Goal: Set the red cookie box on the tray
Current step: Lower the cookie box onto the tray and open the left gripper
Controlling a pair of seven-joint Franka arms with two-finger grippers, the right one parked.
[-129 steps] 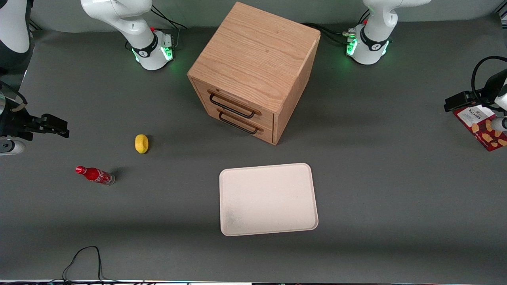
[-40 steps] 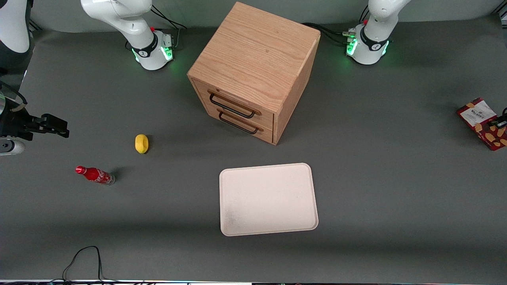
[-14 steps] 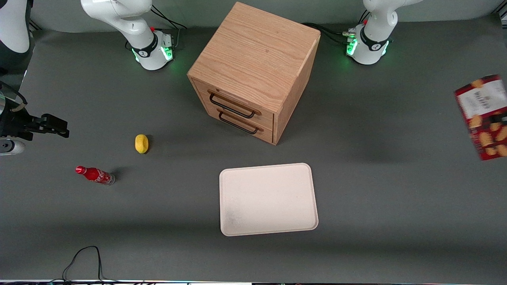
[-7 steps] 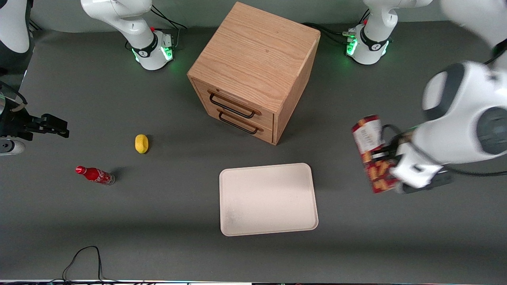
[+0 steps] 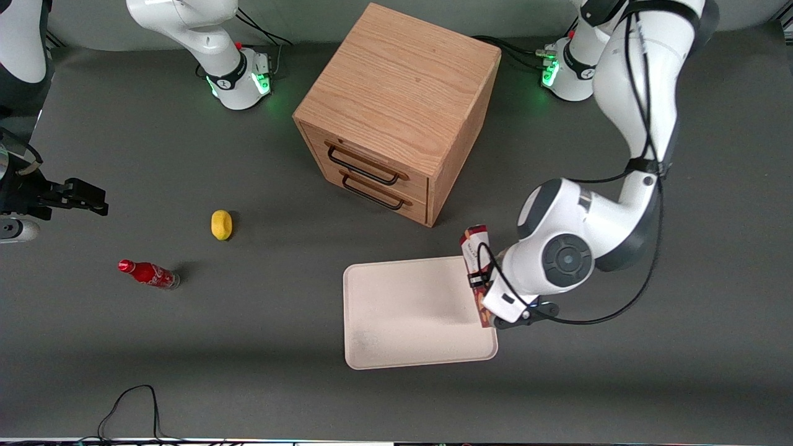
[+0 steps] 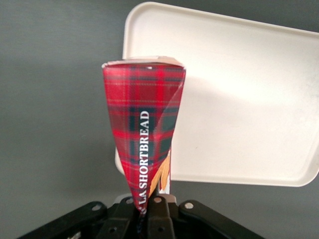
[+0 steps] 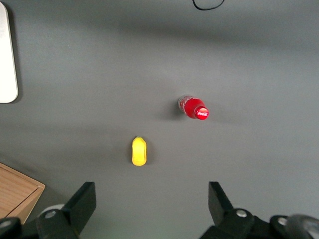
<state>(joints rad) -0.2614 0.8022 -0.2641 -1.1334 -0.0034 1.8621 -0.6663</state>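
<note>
**What you can't make out**

In the front view the arm's wrist covers the gripper point(image 5: 489, 297) and the near end of the red cookie box point(image 5: 476, 260). The box hides a strip of the tray point(image 5: 409, 334) rim. In the wrist view, you lose the box's gripped end among the fingers point(image 6: 158, 215), and one tray point(image 6: 239, 89) corner is cut off.
</note>
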